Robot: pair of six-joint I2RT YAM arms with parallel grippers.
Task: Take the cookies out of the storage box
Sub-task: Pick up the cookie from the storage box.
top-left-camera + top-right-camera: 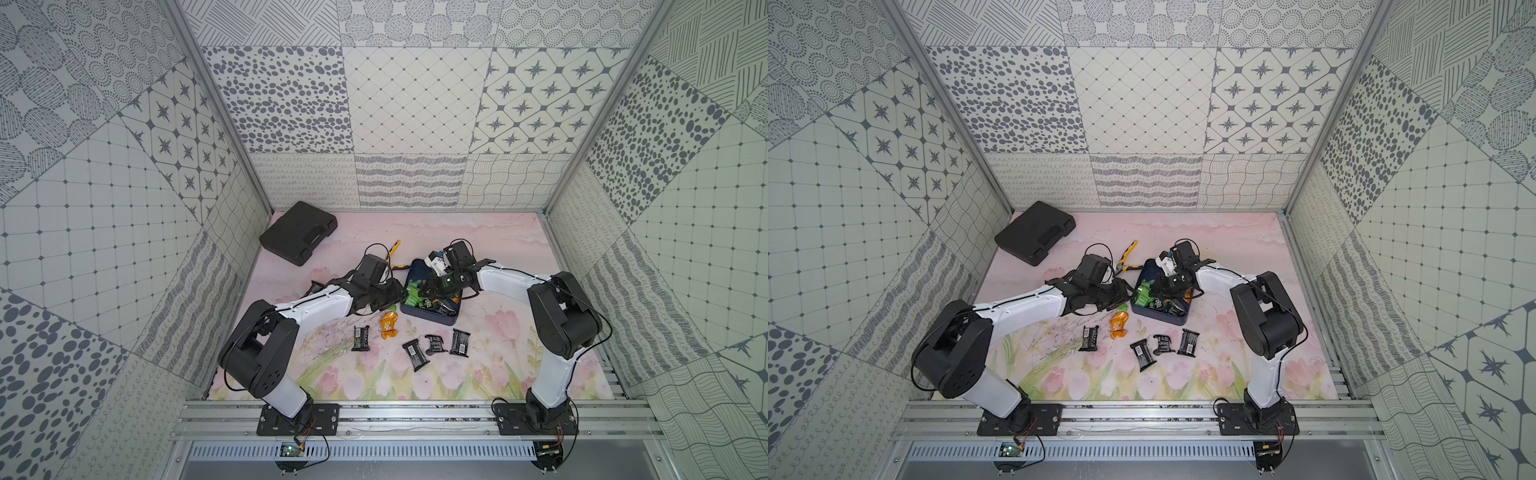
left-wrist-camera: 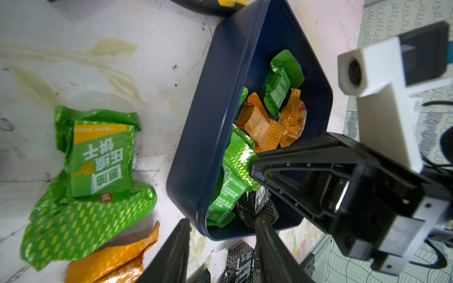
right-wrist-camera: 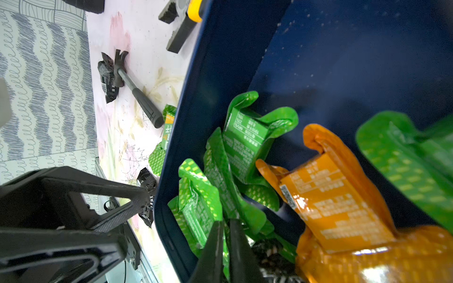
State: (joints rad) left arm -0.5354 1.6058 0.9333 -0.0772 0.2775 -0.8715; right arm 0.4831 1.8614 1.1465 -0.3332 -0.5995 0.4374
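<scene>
Contents of the table [image 1: 498,365], pink floral top, listed near to far.

1. Loose cookies [image 1: 435,344] on the table. Four black packets [image 1: 414,354] lay in a ragged row nearest the arm bases, their white print too small to read in both top views. Beyond them lay one orange packet [image 1: 388,325]. Just beside the box lay a green packet [image 2: 101,159]. Only the left wrist view showed its face: white Chinese characters under a yellow band, upside down there, reading 压缩饼干.
2. The left pincer [image 2: 223,221] was open with its fingers apart. It held nothing and was at the box's near corner.
3. The navy storage box [image 1: 428,319] stood at mid-table. More cookies were heaped inside, green, orange and black. The right wrist view showed their backs, with blocks of white fine print and a barcode, none legible.
4. The right pincer [image 3: 226,235] was closed and down inside the box, tips against a green packet. Whether foil was pinched could not be told.
5. A small claw hammer [image 3: 139,98] lay across a black packet outside the box, seen in the right wrist view only.
6. Yellow and black pliers [image 1: 1126,255] lay just beyond the box.
7. A closed black case [image 1: 298,232] sat in the far left corner.
</scene>
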